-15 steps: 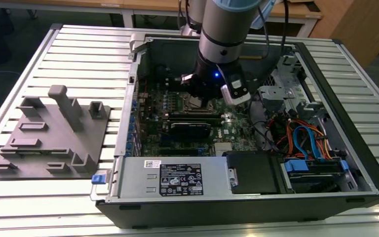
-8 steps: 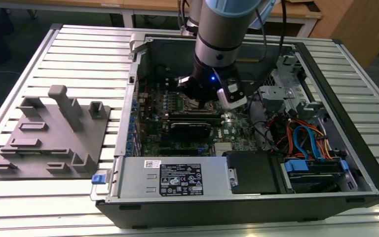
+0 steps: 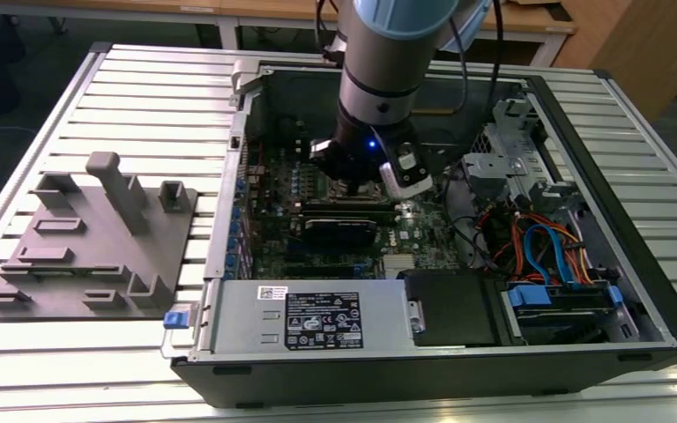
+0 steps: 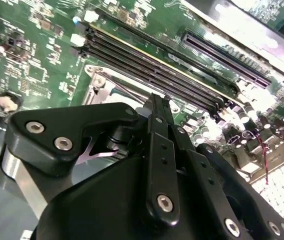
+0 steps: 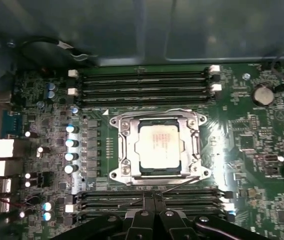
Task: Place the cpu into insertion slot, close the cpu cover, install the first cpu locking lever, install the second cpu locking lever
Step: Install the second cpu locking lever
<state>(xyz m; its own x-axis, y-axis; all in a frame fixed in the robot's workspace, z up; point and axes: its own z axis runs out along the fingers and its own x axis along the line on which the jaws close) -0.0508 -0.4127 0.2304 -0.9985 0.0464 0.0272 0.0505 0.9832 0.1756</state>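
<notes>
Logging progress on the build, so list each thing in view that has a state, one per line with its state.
cpu: seated in the insertion slot, metal top facing up.
insertion slot: filled by the cpu.
cpu cover: down flat, framing the cpu.
claw: shut, holding nothing, just beside the socket.
computer case: lying on its side, side panel off, motherboard exposed.
memory slots: appear unfilled.

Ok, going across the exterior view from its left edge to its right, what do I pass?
Grey fixture plate → power supply box, with the hand lowered over the motherboard behind it → black drive bay → blue and orange cables → the case's right wall.
</notes>
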